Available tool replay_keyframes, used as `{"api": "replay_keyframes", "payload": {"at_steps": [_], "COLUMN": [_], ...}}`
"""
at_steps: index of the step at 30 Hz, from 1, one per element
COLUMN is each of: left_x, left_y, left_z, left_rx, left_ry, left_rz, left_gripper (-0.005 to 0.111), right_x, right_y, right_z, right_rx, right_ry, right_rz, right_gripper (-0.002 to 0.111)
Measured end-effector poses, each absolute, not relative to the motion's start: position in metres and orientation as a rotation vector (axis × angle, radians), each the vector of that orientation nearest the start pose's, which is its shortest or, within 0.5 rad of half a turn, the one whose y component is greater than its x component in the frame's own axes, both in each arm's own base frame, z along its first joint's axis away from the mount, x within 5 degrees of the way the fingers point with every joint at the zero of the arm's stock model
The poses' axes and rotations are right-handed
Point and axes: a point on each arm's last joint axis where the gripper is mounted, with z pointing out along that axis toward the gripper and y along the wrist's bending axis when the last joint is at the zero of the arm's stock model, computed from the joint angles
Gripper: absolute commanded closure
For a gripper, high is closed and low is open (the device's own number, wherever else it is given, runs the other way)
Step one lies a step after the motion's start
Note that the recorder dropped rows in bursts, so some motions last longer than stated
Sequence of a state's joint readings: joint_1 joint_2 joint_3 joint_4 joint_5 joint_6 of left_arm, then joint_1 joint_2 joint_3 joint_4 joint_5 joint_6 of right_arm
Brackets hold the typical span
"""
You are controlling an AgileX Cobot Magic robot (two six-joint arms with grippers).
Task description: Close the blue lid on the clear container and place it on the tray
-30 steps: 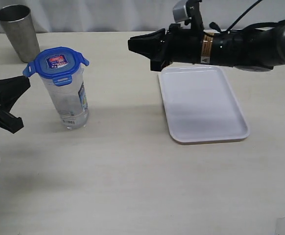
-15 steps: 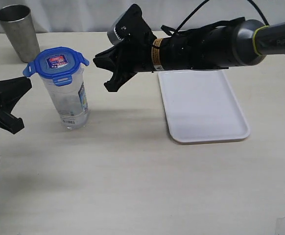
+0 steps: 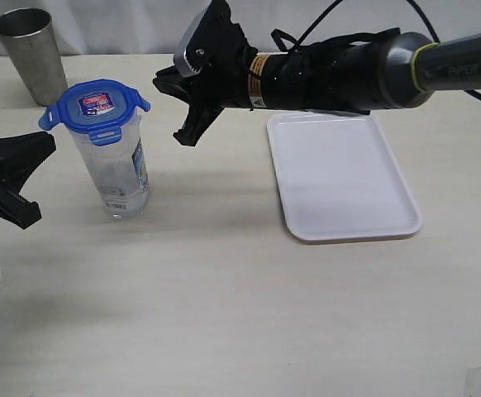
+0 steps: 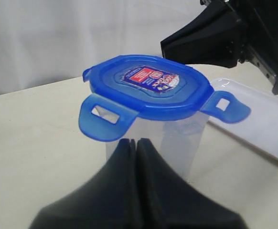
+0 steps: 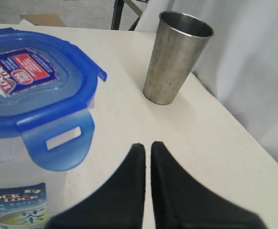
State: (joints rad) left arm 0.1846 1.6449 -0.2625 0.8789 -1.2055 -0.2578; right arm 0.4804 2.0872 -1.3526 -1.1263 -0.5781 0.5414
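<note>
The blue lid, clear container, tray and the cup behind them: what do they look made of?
The blue lid: likely plastic, glossy, translucent at its flaps. The clear container: see-through plastic by the look, though glass can't be ruled out. The tray: probably white plastic, smooth, soft sheen, moulded rim. The cup: metal, dull grey with a brighter rim.

Bright blue all over the blue lid [image 3: 94, 108], with a red-white-blue sticker [image 3: 97, 102] dead centre. The clear container [image 3: 118, 169] reads see-through, its label [image 3: 140, 169] blue and green. Plain white tray [image 3: 344, 178] at 3 o'clock, dull grey metal cup [image 3: 30, 54] at 11, pale beige table [image 3: 224, 306] underneath.
</note>
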Motion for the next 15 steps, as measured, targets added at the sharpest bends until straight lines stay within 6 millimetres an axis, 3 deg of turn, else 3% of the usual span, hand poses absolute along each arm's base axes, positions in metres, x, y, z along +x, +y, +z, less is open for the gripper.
{"api": "replay_keyframes", "payload": {"at_steps": [6, 15], "left_x": [0.219, 0.223], "left_y": [-0.025, -0.024], "left_z": [0.150, 0.152], "left_rx": [0.501, 0.498], "left_ry": [1.703, 1.690], "left_rz": [-0.484, -0.474], "left_gripper": [0.107, 0.107], "right_x": [0.393, 0.392], "right_y": [0.255, 0.256], "right_z": [0.172, 0.173], "right_rx": [-1.205, -1.199], "right_ry": [1.526, 1.519], "right_rz": [0.486, 0.504], "right_gripper": [0.104, 0.104]}}
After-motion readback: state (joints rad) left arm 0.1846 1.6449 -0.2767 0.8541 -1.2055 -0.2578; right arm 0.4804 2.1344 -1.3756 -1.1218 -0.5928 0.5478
